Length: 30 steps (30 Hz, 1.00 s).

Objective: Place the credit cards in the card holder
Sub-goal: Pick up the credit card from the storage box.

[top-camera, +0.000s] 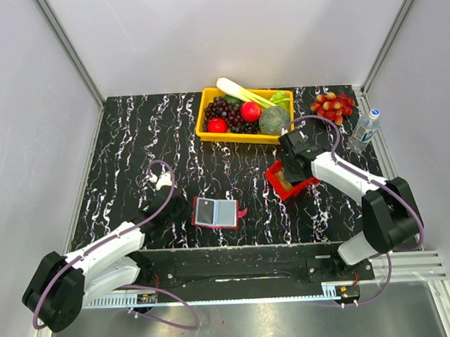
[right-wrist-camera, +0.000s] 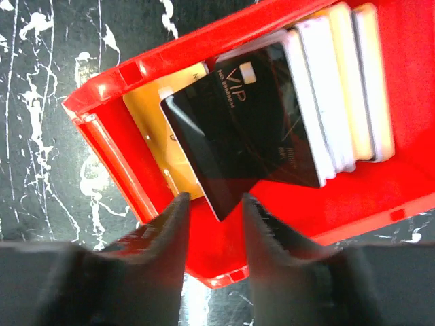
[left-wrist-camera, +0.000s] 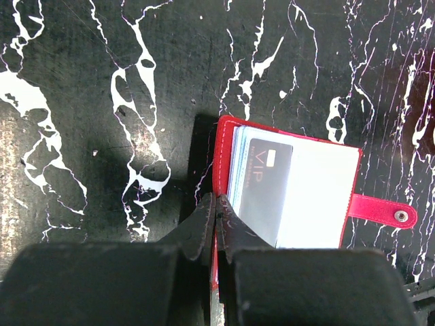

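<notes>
Down at the near left, the left gripper (left-wrist-camera: pixel 216 204) has its fingers pressed together on the red edge of the holder (top-camera: pixel 216 212), pinching that cover right at the rim. The holder lies open and flat on the black marbled table (top-camera: pixel 134 142), pale pages up, snap strap (left-wrist-camera: pixel 380 210) sticking out on the far side from the fingers. One black VIP card (left-wrist-camera: pixel 265 190) sits in it already, tucked on the page nearest the fingers. Over to the right and a little further back, the red tray (right-wrist-camera: pixel 109 88) rests on the table, well apart from the holder, and the cards (right-wrist-camera: pixel 326 88) lie fanned inside: whitish ones side by side, a tan card (right-wrist-camera: pixel 149 115) at the end, a second black card (right-wrist-camera: pixel 251 122) skewed across the top. The right gripper (right-wrist-camera: pixel 216 210) hangs over it, fingers spread, one corner of that black card between them, nothing clamped. At the back stands a yellow basket (top-camera: pixel 235 137) of fruit and vegetables, a bottle (top-camera: pixel 364 130) off to its right.
</notes>
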Each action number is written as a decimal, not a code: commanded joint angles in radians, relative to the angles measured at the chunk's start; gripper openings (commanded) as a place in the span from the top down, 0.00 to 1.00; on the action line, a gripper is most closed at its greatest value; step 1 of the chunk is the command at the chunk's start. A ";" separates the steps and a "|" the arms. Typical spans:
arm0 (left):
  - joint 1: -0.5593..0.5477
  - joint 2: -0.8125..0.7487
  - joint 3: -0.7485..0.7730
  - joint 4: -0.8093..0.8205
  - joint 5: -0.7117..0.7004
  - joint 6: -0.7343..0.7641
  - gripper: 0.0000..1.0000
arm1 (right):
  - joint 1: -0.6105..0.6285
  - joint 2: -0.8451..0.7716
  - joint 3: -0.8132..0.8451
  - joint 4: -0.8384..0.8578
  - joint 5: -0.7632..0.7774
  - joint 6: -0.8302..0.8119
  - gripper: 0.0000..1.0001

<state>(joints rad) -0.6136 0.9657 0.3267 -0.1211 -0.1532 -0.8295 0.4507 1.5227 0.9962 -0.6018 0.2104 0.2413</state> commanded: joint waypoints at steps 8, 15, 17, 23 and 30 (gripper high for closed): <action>0.008 -0.002 0.038 0.031 0.020 0.017 1.00 | -0.004 0.036 0.061 0.105 -0.011 -0.056 0.43; 0.008 0.002 0.037 0.032 0.021 0.015 1.00 | -0.003 0.131 0.096 0.097 0.038 -0.080 0.47; 0.008 0.002 0.038 0.032 0.021 0.017 1.00 | 0.000 0.142 0.096 0.094 0.052 -0.089 0.52; 0.009 0.005 0.037 0.034 0.024 0.017 1.00 | 0.006 0.108 0.094 0.082 0.087 -0.097 0.90; 0.009 0.002 0.037 0.032 0.026 0.015 1.00 | 0.006 0.005 0.090 0.063 0.092 -0.105 1.00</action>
<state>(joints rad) -0.6094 0.9668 0.3271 -0.1196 -0.1413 -0.8268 0.4515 1.6150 1.0603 -0.5270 0.2893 0.1421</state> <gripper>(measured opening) 0.023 0.011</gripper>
